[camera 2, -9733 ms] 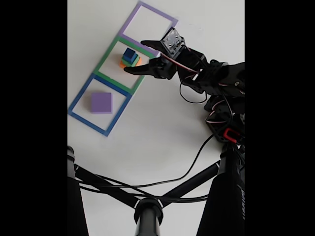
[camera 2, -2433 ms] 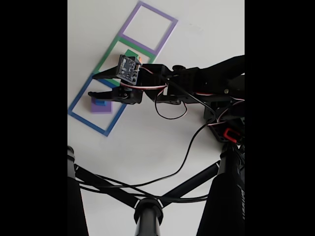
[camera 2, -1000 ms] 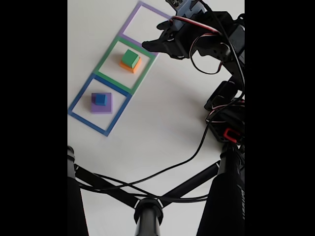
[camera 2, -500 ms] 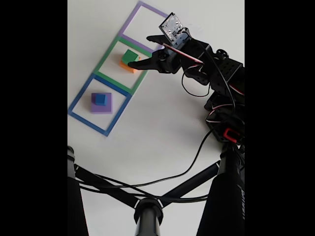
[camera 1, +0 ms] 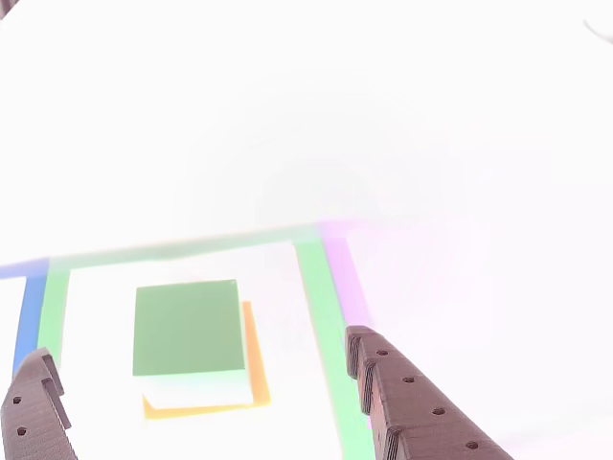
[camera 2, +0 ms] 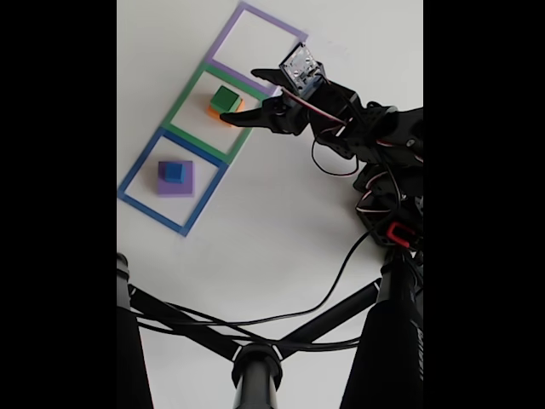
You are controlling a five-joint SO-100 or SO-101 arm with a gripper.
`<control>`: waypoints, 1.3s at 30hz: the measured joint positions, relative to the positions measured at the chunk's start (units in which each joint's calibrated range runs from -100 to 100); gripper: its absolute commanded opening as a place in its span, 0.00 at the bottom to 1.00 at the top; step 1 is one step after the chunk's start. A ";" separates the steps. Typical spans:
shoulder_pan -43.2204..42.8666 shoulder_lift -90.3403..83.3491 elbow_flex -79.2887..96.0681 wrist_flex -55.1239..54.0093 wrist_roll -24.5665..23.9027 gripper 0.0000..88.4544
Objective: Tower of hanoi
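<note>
In the fixed view the arm [camera 2: 375, 141] is black throughout, built of blocky servo segments, with a small grey-fronted camera module [camera 2: 302, 66] mounted near the wrist and a red part [camera 2: 398, 232] low on the base. Thin black cables [camera 2: 328, 166] loop loosely between the joints, with a pale lead beside them. In the other view the fingers [camera 1: 412, 402] are dark brown-black printed plastic with stepped, ridged edges and rows of small round holes.

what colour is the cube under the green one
Orange; the orange cube shows best in the fixed view, beneath the green cube.
</note>
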 measured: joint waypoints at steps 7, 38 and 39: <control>-2.05 11.65 -2.00 -10.35 0.00 0.39; -3.85 32.84 -9.57 -25.28 0.00 0.33; -3.85 33.18 -9.66 -25.36 0.00 0.32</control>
